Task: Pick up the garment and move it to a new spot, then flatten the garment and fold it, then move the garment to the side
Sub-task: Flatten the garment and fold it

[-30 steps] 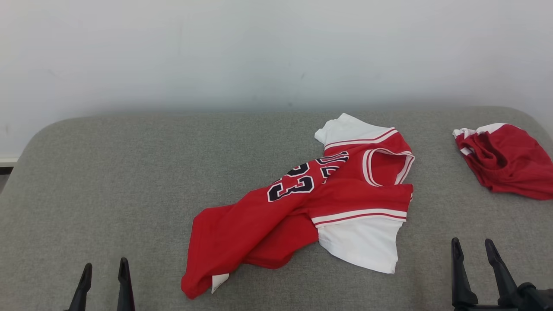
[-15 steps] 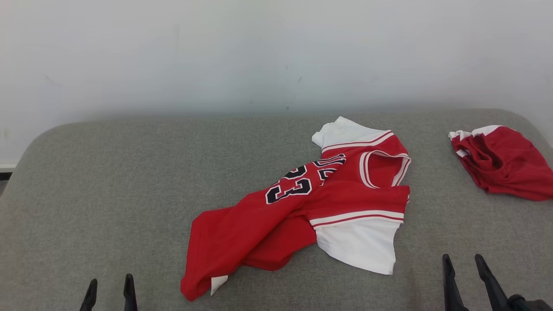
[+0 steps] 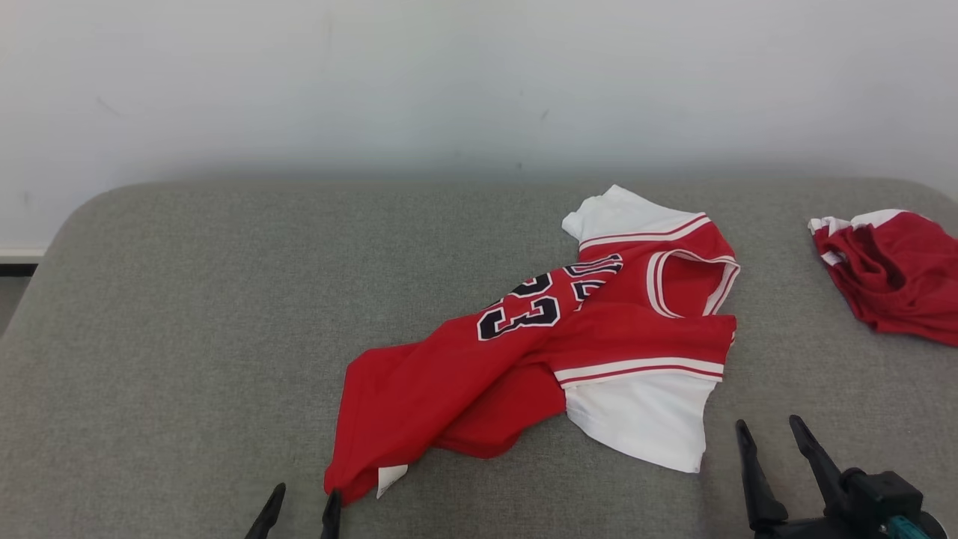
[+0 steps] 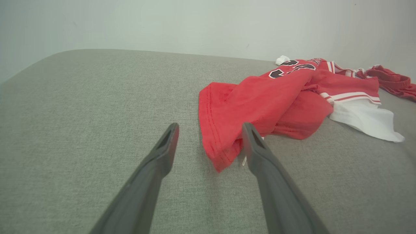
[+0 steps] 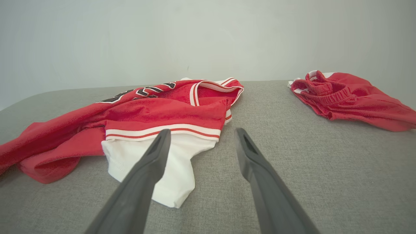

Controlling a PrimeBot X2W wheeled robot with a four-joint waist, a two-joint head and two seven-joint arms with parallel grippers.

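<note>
Red-and-white jersey (image 3: 524,352) lies crumpled, centre-right on grey cushion (image 3: 187,299). Left gripper (image 3: 307,492): fingers apart, empty, at jersey's near-left hem corner. Right gripper (image 3: 768,423): fingers apart, empty, just right of white sleeve. Second red garment (image 3: 898,277) far right, well apart.

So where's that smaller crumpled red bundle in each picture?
Head view: red bundle at the right edge, mid-height.
Left wrist view: red bundle at the far right, beyond the jersey.
Right wrist view: red bundle at upper right.
Shared landmark: the jersey, always to its left.
</note>
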